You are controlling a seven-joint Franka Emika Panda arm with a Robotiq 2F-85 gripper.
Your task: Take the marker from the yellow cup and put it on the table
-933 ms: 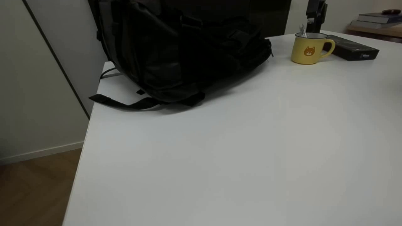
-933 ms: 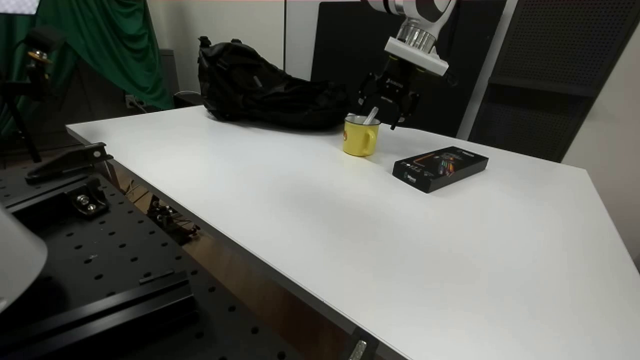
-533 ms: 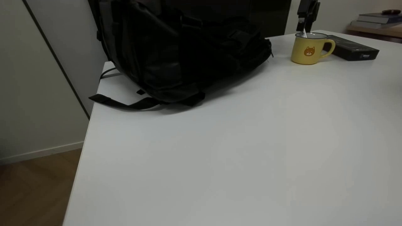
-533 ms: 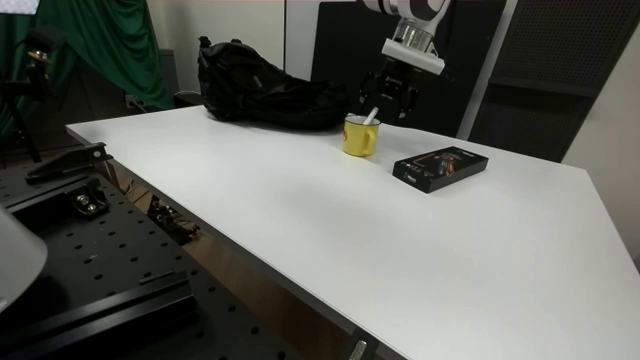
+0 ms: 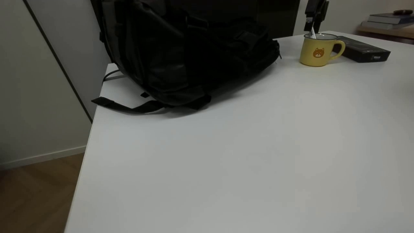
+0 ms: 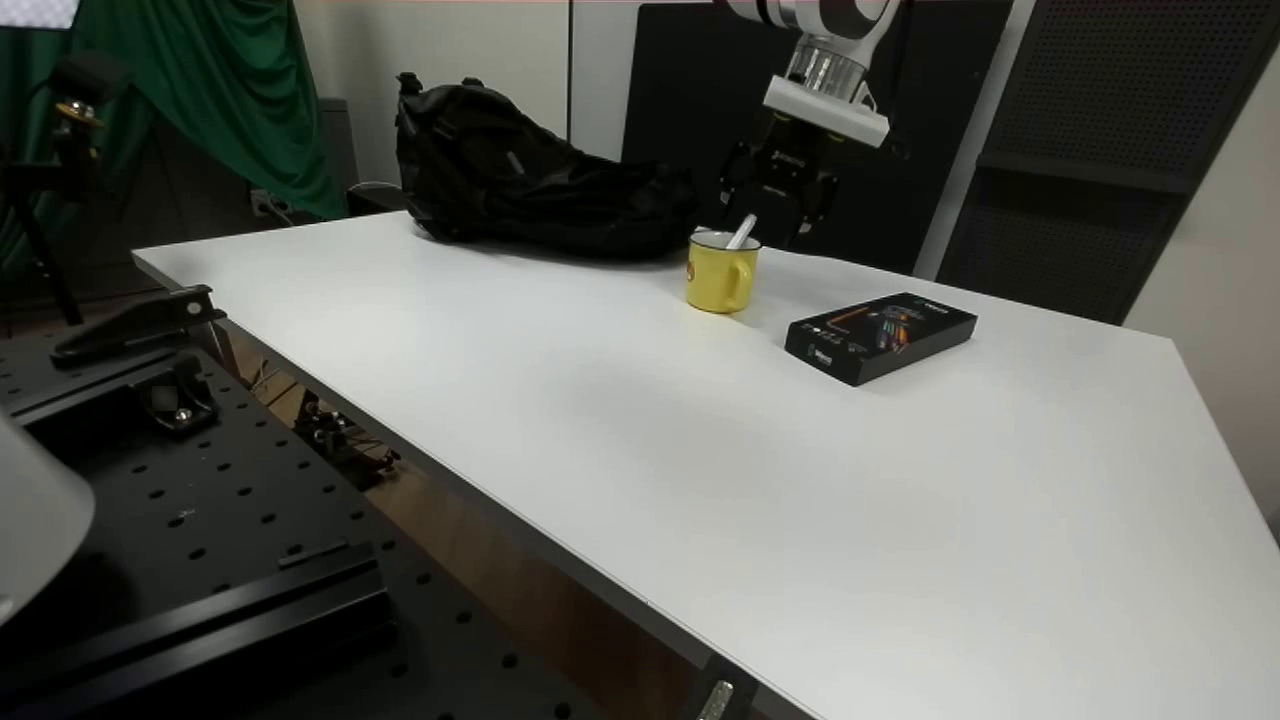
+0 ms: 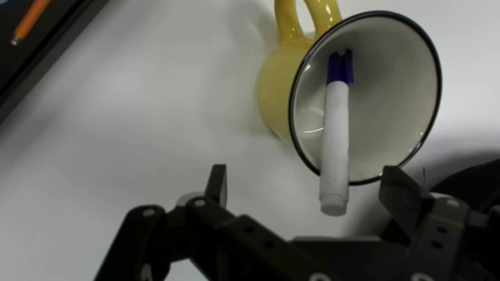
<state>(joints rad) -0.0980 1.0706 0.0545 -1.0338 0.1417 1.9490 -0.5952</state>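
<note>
The yellow cup (image 7: 275, 89) stands upright on the white table (image 6: 560, 400); a bear face marks its side in an exterior view (image 5: 309, 53). Leaning inside it is the white marker (image 7: 335, 136), blue-purple cap down in the cup and plain white end poking out over the rim. My gripper (image 7: 304, 171) is open, its fingers well apart. From the wrist, the marker's white end lies between the two fingers, nearer the right one, touching neither. Both exterior views place the gripper just above and behind the cup's rim.
A flat black box (image 6: 880, 337) lies near the cup's handle side. The large black backpack (image 6: 540, 180) rests on the table on the cup's other side, with a strap (image 5: 129, 106) trailing from it. A dark panel (image 6: 930, 80) rises behind the table.
The gripper has shifted sideways and slightly closer to the marker, mostly in the earlier half second, and is now almost still. Cup and marker stay where they were; the fingers remain apart.
</note>
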